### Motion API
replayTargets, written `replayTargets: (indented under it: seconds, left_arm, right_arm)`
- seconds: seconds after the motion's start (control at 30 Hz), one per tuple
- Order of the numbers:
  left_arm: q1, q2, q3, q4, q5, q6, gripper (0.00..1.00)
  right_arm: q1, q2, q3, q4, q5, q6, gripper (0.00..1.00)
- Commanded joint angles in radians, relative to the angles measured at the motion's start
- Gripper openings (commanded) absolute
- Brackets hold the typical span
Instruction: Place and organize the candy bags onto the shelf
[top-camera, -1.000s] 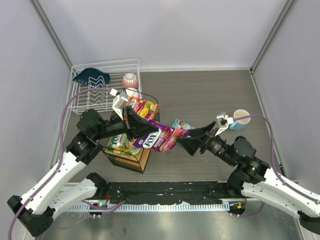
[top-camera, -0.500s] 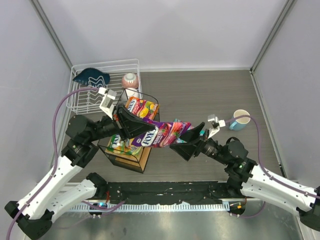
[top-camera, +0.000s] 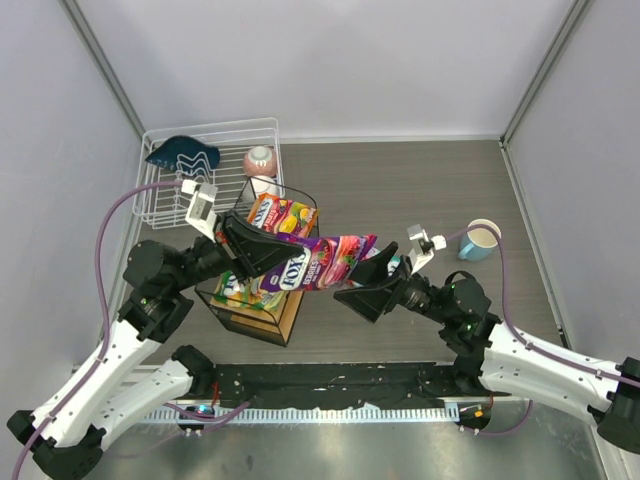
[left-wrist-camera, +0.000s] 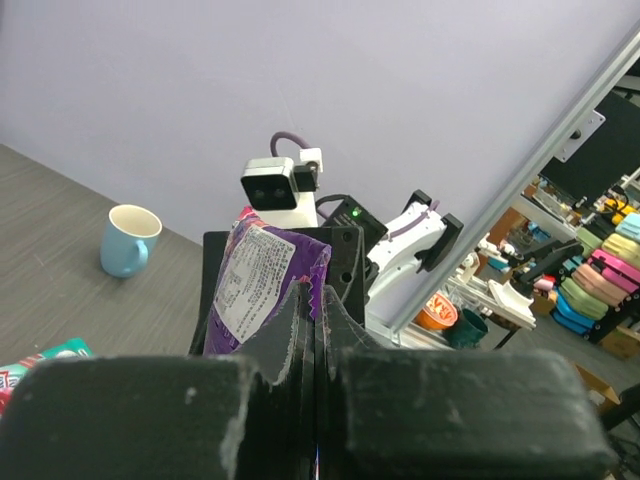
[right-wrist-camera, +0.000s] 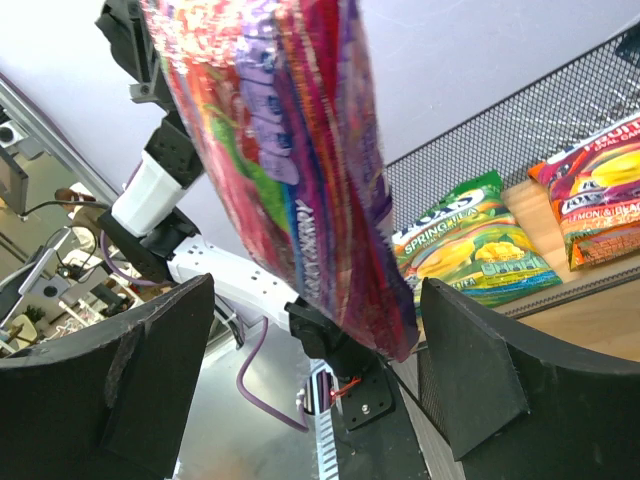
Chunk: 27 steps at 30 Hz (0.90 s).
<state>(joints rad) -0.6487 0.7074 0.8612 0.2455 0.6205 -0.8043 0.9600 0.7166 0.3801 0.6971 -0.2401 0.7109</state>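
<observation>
Over the shelf (top-camera: 283, 318), the left gripper (left-wrist-camera: 315, 296) is clamping the purple candy bag (top-camera: 320, 265) by one end while the right gripper (right-wrist-camera: 315, 300) is straddling the other, fingers wide apart (contact unclear).

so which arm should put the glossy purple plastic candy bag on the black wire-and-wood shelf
Left: the left gripper is shut on the purple bag, above the shelf. The right gripper is open, off to one side.

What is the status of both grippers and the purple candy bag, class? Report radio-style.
Left gripper shut on purple candy bag, airborne. Right gripper open, fingers straddling its free end. Yellow-green bag and orange-red bag on shelf. No obstruction seen.
</observation>
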Motion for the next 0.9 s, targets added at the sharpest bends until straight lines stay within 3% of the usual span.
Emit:
replayTargets:
  seconds: [0.0,0.23,0.53,0.73,0.87]
  left_arm:
    - [-0.005,-0.02,0.004,0.043,-0.053,0.019,0.0]
    - [-0.005,-0.037,-0.005,0.026,-0.067,0.024,0.0]
    - [-0.005,-0.029,-0.005,0.018,-0.068,0.024,0.0]
    - [-0.005,-0.043,-0.01,-0.008,-0.087,0.046,0.0]
    - [-0.005,-0.042,-0.01,-0.023,-0.094,0.056,0.0]
  right_arm:
    - [0.0,-0.045,0.0,0.052,0.016,-0.007,0.89]
    - [0.0,-0.091,0.023,-0.011,0.036,-0.047,0.89]
    - [0.0,-0.002,0.074,0.03,-0.021,-0.034,0.85]
    - [0.0,-0.002,0.094,0.016,-0.022,-0.033,0.63]
    - [0.0,-0.012,0.105,-0.011,-0.011,-0.033,0.41]
